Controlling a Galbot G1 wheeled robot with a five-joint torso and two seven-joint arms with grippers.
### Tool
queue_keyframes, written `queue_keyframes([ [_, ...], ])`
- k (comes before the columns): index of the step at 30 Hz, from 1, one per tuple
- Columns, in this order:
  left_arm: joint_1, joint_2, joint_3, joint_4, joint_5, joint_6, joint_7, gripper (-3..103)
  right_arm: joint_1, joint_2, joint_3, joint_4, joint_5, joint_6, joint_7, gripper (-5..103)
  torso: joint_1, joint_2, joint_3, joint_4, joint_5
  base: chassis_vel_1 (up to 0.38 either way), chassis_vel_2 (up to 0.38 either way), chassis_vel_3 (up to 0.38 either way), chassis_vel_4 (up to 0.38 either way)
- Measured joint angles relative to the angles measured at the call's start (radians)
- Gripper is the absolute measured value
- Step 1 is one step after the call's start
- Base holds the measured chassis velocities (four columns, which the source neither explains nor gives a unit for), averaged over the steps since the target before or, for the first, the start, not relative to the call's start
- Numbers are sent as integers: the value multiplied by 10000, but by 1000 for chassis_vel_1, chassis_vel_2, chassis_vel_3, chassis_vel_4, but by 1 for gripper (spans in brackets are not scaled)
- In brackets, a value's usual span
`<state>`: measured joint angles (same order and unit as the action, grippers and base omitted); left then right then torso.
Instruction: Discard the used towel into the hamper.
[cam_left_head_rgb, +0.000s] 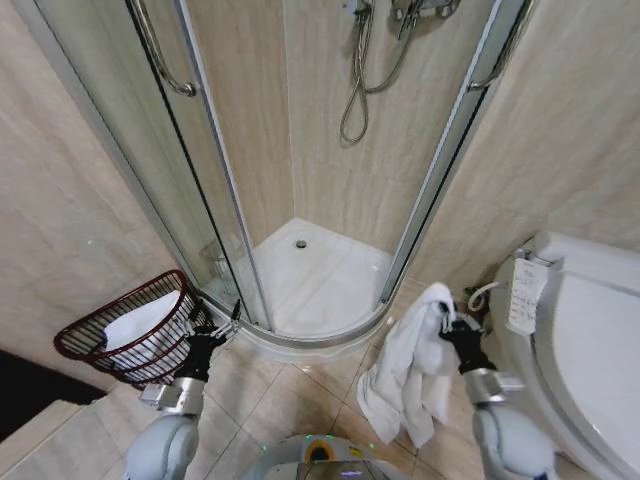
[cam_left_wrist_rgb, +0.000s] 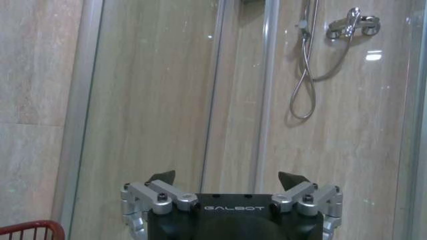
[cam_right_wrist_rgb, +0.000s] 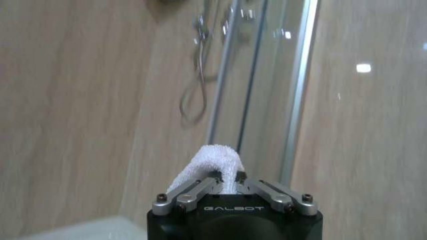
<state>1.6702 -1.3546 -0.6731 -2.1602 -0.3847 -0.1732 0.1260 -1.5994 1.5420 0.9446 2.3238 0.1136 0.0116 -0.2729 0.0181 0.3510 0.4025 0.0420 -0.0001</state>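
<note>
A white towel (cam_left_head_rgb: 410, 375) hangs in long folds from my right gripper (cam_left_head_rgb: 447, 322), which is shut on its top, low on the right beside the toilet. In the right wrist view the fingers pinch a bunched tuft of the towel (cam_right_wrist_rgb: 213, 159). The hamper (cam_left_head_rgb: 120, 330), a dark reddish-brown wire basket tilted on the floor at the left, holds some white cloth inside. My left gripper (cam_left_head_rgb: 226, 322) hovers just right of the hamper's rim, and the left wrist view shows it open (cam_left_wrist_rgb: 228, 176) with nothing between the fingers; a bit of the hamper's rim (cam_left_wrist_rgb: 33, 229) shows there too.
A corner shower stall with glass doors (cam_left_head_rgb: 200, 200) and a white tray (cam_left_head_rgb: 320, 285) stands straight ahead. A white toilet (cam_left_head_rgb: 585, 340) with a side control panel (cam_left_head_rgb: 525, 295) sits at the right. Tiled floor (cam_left_head_rgb: 290, 400) lies between hamper and towel.
</note>
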Motion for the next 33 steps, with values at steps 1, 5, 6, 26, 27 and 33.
queue_keyframes([
  [1,-1,11,-4,0,-17,-14,-4,100,31,-119,11,464,122,-374,93,5,0,0,0,0,0,0,0,0,0],
  [5,-14,65,-22,8,-111,-39,-22,100,254,-709,8,1511,733,-1573,691,5,0,0,0,0,2,0,0,0,0],
  [6,-14,65,-22,8,-111,-39,-22,100,254,-709,8,1511,733,-1573,691,5,0,0,0,0,2,0,0,0,0],
  [26,-35,-1,-35,43,-272,-113,-153,100,360,-1988,168,1821,2391,-2711,1503,5,-31,-70,-40,-1,2,0,0,0,0],
  [27,-35,-1,-35,43,-272,-113,-153,100,360,-1988,168,1821,2391,-2711,1503,5,-31,-70,-40,-1,2,0,0,0,0],
  [33,-90,5,-18,117,-250,-124,-153,100,352,-1956,117,1795,2304,-2654,1445,5,-112,-256,-141,0,0,0,0,0,0],
])
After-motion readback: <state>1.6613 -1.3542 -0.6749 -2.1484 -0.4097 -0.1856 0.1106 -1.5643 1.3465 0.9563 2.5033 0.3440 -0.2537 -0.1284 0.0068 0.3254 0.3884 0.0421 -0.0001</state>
